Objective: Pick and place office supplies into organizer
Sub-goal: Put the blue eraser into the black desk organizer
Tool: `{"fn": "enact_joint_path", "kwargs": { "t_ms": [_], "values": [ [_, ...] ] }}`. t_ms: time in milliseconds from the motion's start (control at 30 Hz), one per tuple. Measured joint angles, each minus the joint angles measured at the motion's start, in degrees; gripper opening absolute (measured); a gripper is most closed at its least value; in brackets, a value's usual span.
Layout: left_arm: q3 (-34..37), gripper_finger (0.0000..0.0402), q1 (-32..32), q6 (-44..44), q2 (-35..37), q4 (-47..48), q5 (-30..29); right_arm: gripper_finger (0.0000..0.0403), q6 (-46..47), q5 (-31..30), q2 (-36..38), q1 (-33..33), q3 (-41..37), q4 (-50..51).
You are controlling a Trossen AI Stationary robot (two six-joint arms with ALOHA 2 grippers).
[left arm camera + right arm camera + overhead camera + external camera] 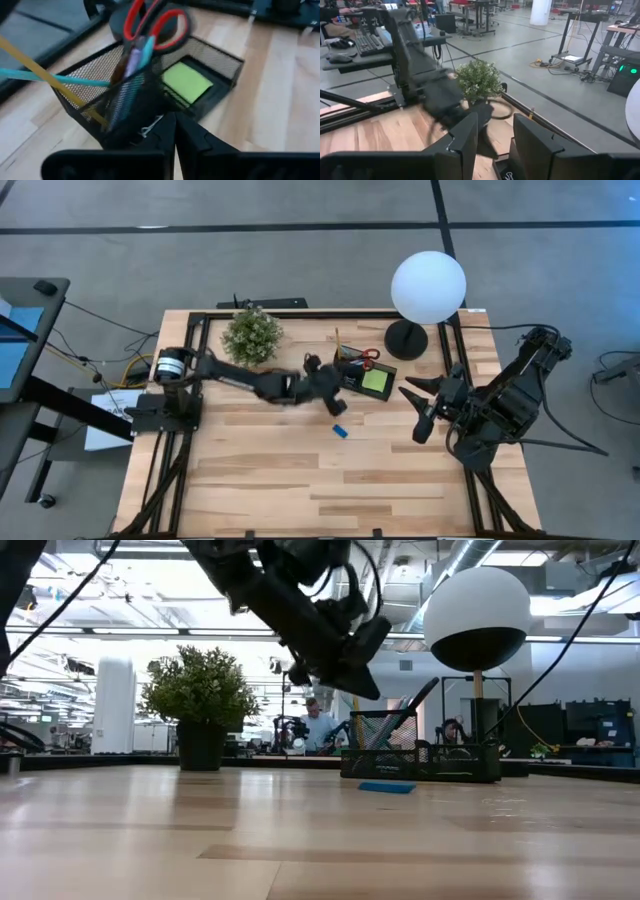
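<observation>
Inside organizer (pixel 220 65): sticky-note pad (pixel 186 82), scissors (pixel 155 22), pens (pixel 135 55), pencil (pixel 45 75); left claw (pixel 175 131) pressed together beside it.

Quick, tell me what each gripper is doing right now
Left gripper: shut, nothing visibly held, beside the organizer.
Right gripper: open, empty, waiting at the table's right side.

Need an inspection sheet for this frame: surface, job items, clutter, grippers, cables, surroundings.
Surface: wooden table, mostly bare in front.
Job items: organizer holds scissors, sticky pad, pencil and pens; eraser lies loose on the table.
Clutter: plant, lamp.
Grippers: left gripper shut, empty, next to the organizer; right gripper open, empty, at the table's right.
Cables: several on the floor, left of the table.
Surroundings: person at a distant desk.
</observation>
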State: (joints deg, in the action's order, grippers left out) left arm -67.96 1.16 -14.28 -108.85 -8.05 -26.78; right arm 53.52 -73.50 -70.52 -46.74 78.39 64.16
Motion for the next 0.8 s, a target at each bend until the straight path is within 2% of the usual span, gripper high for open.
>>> {"fn": "enact_joint_path", "kwargs": {
  "t_ms": [67,167,267,367,500,600,700,800],
  "values": [
    [-0.72,0.0005,-1.78,0.01,0.26,2.33,6.55,0.0119,0.00,0.11,0.00,0.00,0.00,0.13],
    [-1.18,0.0015,-1.22,1.00,0.36,3.14,18.59,0.0119,-0.03,0.13,0.00,-0.22,0.00,0.37],
    [-1.18,0.0036,1.08,5.90,0.36,3.75,26.09,0.0119,-0.02,0.14,0.00,-0.91,0.00,1.94],
    [-1.20,0.0074,4.44,12.17,0.43,6.92,28.46,0.0119,0.00,0.16,0.00,-1.74,0.00,2.32],
    [-1.20,0.0141,8.64,20.05,-1.02,10.71,28.79,0.0119,0.00,0.16,0.00,-3.07,0.00,2.32],
    [-1.20,0.0186,9.11,22.68,-3.97,9.64,34.45,0.0119,0.01,0.16,0.00,-3.95,0.00,2.25],
    [-1.20,0.0210,8.13,24.89,-7.43,6.87,38.82,0.0119,0.02,0.16,0.00,-4.67,0.00,2.04],
    [-1.18,0.0211,6.33,26.41,-8.77,3.03,40.13,0.0119,0.03,0.16,0.00,-4.66,0.00,1.60]
  ]
}}
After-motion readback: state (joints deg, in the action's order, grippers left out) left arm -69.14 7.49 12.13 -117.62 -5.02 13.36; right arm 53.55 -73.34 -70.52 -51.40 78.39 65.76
